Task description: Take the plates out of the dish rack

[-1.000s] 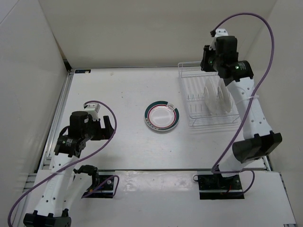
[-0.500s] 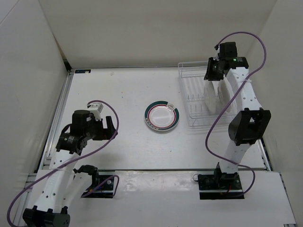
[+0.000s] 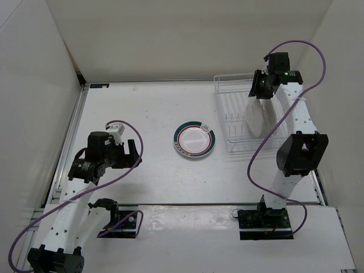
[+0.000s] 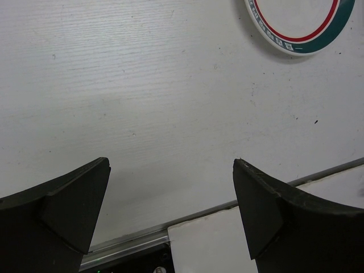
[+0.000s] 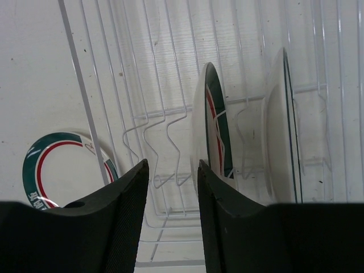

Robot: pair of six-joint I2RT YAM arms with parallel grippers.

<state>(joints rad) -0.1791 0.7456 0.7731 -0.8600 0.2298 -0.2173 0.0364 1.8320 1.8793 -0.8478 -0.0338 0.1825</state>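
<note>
White wire formed the dish rack [image 3: 216, 96], which stood at the far right of the table [image 3: 142, 108]; two plates stood on edge among its prongs, side by side, in the half of the rack nearer the arms. In the right wrist view, the first plate [image 5: 211, 131] showed a green outer ring and a red inner one; the second plate [image 5: 281, 131] stood just beyond it, apart from it, its face turned away so that only a thin dark rim line could be made out. A third plate [image 3: 194, 139], green-ringed with red inside, lay flat on the table outside the rack, near the rack's side that faced the left arm, not touching the wire.

The right claw [image 5: 173, 165] hung over the rack above the upright pair; its jaws stood narrowly apart with only rack wire showing in the gap, and one finger [image 5: 219, 216] overlapped the first plate's rim in that view; contact could not be told. The left claw [image 4: 170, 165] hovered over bare table, well away from the rack, jaws spread wide and holding nothing.
</note>
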